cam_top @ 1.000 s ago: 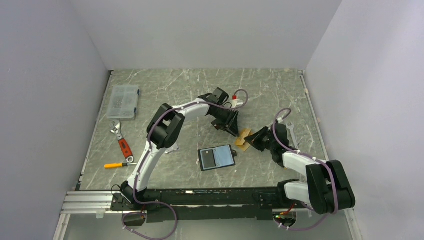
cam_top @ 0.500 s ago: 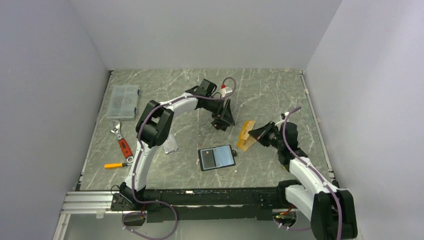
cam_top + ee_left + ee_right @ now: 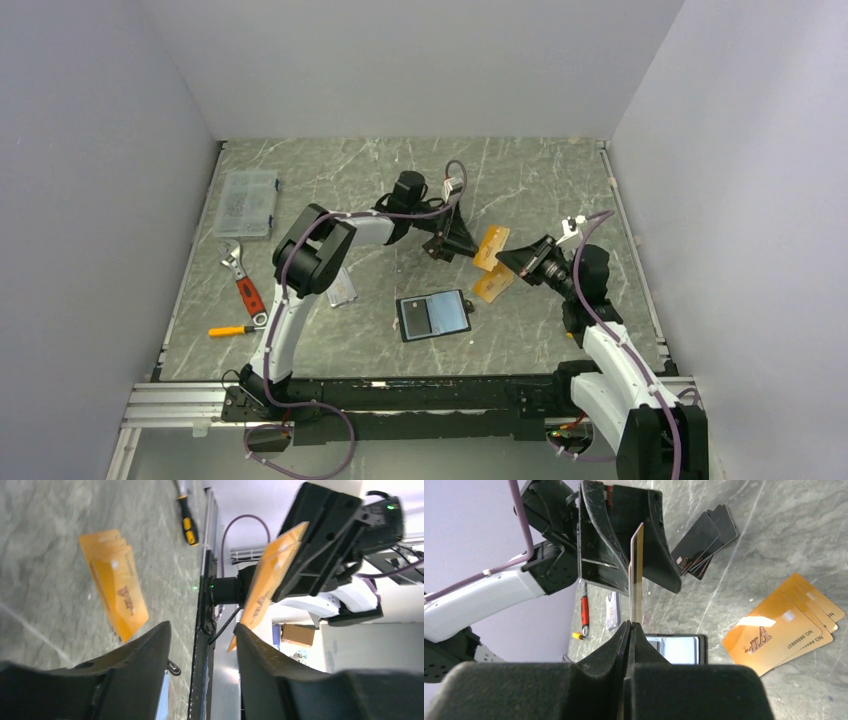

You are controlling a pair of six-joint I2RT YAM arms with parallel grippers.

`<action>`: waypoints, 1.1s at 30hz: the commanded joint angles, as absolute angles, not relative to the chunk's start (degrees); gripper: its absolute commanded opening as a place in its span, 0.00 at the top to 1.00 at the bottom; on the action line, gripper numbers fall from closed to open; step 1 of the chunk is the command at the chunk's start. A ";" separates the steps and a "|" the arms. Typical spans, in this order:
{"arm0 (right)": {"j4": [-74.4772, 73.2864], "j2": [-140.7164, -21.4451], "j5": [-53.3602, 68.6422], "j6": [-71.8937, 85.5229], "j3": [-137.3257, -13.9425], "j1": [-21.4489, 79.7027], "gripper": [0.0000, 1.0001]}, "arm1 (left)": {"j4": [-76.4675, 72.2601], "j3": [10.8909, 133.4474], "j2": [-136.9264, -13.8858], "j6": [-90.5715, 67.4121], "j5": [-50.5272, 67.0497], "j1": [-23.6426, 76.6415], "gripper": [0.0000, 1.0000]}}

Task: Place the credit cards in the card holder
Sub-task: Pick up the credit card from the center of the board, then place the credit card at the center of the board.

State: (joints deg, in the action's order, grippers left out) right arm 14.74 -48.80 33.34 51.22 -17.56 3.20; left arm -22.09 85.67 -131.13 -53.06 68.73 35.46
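Mid-table, above the grey-green marbled tabletop (image 3: 540,180): the right gripper (image 3: 630,630) is clenched on one end of a thin orange-tan plastic card (image 3: 637,575). The card is held clear of the surface, upright and edge-on to that wrist's camera.

Facing it from the other side, the left gripper (image 3: 458,243) has its two black fingers (image 3: 145,655) spread apart, released and gripping nothing. From the right wrist, the held card lines up with the gap between those fingers, with no clear space on one side. Whether it touches either finger cannot be told.

On the surface:
- A fanned stack of orange-tan cards (image 3: 781,625), printed "VIP", lies flat just below the two grippers in the top view, near the far right corner of the wallet.
- A fanned stack of thin black cards (image 3: 704,540) lies flat by the left gripper, apart from the orange stack.
- A small black leather-like folding card holder (image 3: 433,314) lies open and flat, with its bluish-grey clear pockets up and its snap tab at the right edge. It sits nearer the arm bases than both grippers, and neither touches it.

Left side of the table:
- A clear plastic compartment box (image 3: 246,203) sits towards the far edge.
- A red-handled adjustable wrench (image 3: 243,282) lies nearer than the box.
- A yellow-handled screwdriver (image 3: 232,329) lies nearer still.
- A small clear plastic sleeve (image 3: 340,288) lies flat beside the left arm's elbow.
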 commanded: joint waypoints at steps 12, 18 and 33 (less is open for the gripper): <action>17.45 -47.81 36.21 51.60 -17.58 3.39 1.00 | -64.92 85.86 -131.93 -81.48 75.47 37.21 0.43; 17.88 -48.13 38.24 51.36 -17.88 2.94 1.00 | -68.04 86.05 -132.87 -83.52 75.00 37.06 0.46; 20.58 -46.80 42.97 53.35 -16.02 0.44 1.00 | -74.22 85.35 -133.03 -87.08 73.33 36.23 0.91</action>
